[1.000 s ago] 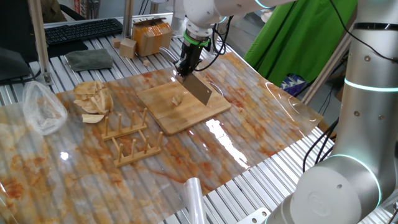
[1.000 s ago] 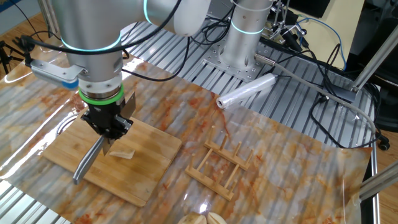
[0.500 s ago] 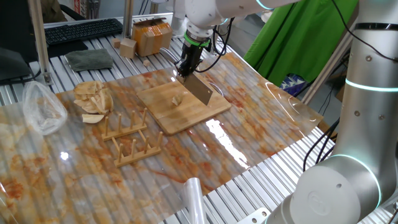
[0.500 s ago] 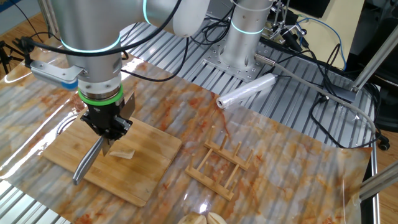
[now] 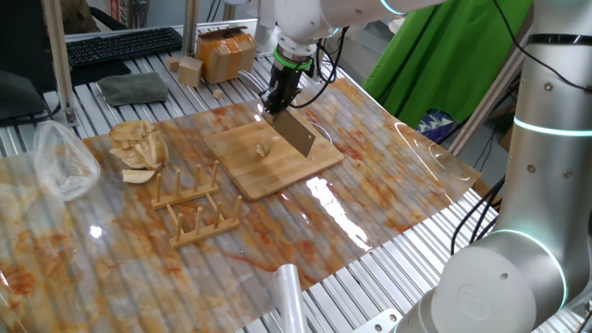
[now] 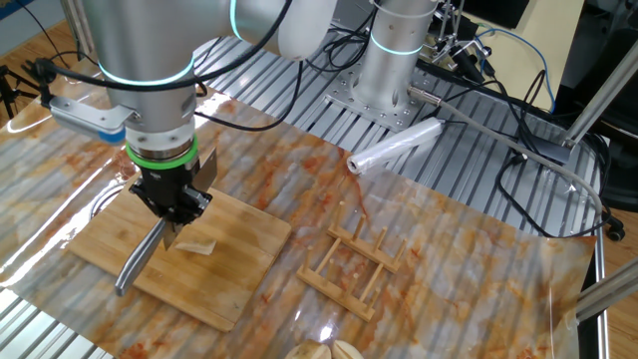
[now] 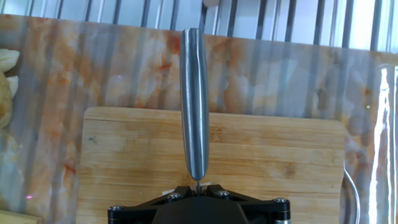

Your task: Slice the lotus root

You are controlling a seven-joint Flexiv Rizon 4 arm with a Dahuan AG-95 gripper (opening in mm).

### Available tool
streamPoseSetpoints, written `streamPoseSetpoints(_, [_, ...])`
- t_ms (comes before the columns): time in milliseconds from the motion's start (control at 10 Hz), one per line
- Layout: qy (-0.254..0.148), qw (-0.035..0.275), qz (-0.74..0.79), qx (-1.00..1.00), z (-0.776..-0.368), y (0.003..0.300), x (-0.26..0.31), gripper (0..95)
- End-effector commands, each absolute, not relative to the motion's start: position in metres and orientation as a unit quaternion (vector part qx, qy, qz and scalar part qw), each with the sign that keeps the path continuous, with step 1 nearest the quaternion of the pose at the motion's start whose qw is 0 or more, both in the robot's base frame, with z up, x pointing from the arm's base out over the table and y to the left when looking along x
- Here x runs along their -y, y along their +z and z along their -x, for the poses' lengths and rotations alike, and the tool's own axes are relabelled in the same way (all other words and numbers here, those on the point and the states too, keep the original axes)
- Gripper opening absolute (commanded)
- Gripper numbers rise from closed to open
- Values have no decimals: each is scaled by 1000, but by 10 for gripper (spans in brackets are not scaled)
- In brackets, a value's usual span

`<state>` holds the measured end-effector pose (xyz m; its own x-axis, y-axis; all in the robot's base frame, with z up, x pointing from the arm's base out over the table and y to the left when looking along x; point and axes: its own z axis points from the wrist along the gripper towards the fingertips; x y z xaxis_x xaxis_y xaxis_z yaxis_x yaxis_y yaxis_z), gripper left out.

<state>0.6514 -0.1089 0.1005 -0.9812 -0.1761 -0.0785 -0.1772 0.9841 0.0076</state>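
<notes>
The claw [image 6: 171,221] is pressed together on the knife [image 5: 298,132], gripping it from above where blade and handle meet and pointing straight down over the cutting board [image 5: 250,176]. In one fixed view the broad blade slopes from the claw toward the board's right side, its lower edge at or just above the wood; contact cannot be confirmed. In the other fixed view the steel handle [image 6: 137,259] runs out from the claw over the board's near-left edge. The lotus root [image 5: 263,147] lies near the middle of the board as a small pale chunk, just beside the blade; in the other fixed view it [image 6: 195,245] sits right at the claw's lower edge, and whether the blade touches it is hidden. The hand view shows the knife's handle [image 7: 195,106] running straight up the picture across the board's grain; a bit of the root is visible there beside the claw. Judgement: the work is in the cutting step, blade poised at or beside the root. The next move calls for a square downward press through the piece with the grip held firm, since so small a piece may slide. The root's long axis appears to run roughly across the blade, though it is too small to be sure. The board rests on the table [image 5: 388,199].
</notes>
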Motion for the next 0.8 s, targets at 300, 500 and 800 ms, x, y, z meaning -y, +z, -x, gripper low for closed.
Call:
streamPoseSetpoints(300, [9,35,35,-999,-653,101,109,0])
streamPoseSetpoints(500, [8,35,9,-999,-653,101,109,0])
streamPoseSetpoints(800, [5,34,1,-999,-653,101,109,0])
